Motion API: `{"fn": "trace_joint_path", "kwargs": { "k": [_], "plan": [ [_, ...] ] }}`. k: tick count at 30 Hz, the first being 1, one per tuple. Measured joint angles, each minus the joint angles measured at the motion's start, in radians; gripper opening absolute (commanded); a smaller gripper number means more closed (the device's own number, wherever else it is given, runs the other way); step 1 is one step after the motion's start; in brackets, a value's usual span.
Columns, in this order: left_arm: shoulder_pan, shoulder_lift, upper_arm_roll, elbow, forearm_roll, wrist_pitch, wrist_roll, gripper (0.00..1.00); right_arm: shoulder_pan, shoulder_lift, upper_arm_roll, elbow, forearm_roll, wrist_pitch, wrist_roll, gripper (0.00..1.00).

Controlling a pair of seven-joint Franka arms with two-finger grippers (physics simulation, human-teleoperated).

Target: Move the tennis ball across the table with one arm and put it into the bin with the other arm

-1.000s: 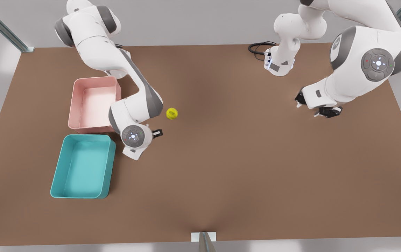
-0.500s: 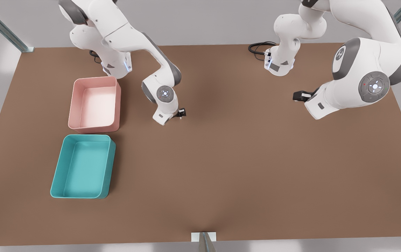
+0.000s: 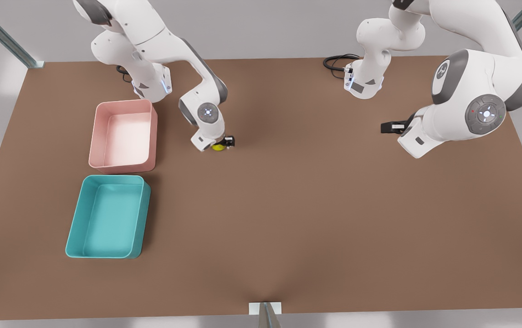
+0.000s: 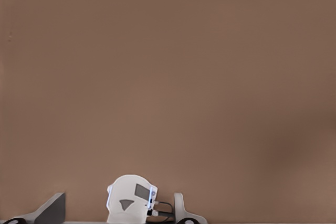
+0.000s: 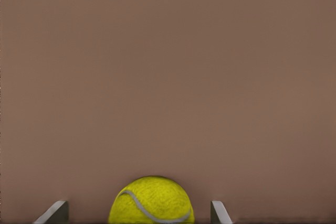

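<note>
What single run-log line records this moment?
right gripper: open, jaws either side of tennis ball on table | left gripper: open, waiting | bin: no ball inside

Small yellow-green tennis ball (image 3: 218, 146) with a pale curved seam, resting on the large flat brown matte table (image 3: 315, 205), near its middle. Teal shallow rectangular plastic bin (image 3: 75, 228) with rounded corners, upright and open-topped, at the front view's left, well apart from the ball.
</note>
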Motion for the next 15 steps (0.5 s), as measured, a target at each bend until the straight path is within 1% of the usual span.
{"fn": "trace_joint_path", "kwargs": {
  "k": [15],
  "plan": [
    [0.0, -0.001, -0.01, 0.001, -0.001, -0.019, -0.07, 1.0, 0.023, 0.086, 0.001, -0.015, 0.0, 0.068, 0.097, 1.0]
  ]
}}
